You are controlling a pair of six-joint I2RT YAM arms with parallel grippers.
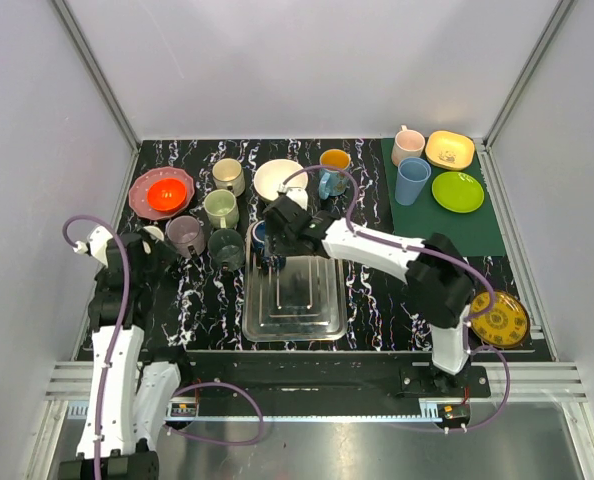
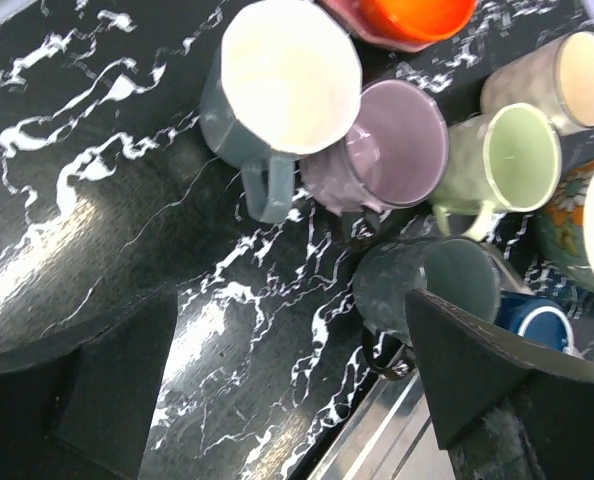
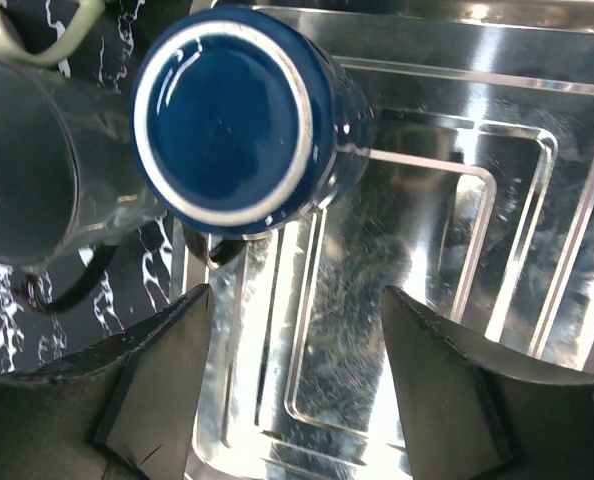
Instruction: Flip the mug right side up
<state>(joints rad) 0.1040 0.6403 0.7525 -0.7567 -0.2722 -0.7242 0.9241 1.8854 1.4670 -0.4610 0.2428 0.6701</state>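
Blue mug sits base-up at the far-left corner of the metal tray; can't tell if it's inside or just off the rim. Right gripper hovers near it, jaws apart, no contact. Left gripper is wide apart and empty over the counter.

From above, the right arm hides most of the blue mug.

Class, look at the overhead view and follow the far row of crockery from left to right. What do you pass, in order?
Pink plate holding an orange bowl → cream mug → white bowl → orange-and-blue mug → pink mug → yellow square dish.
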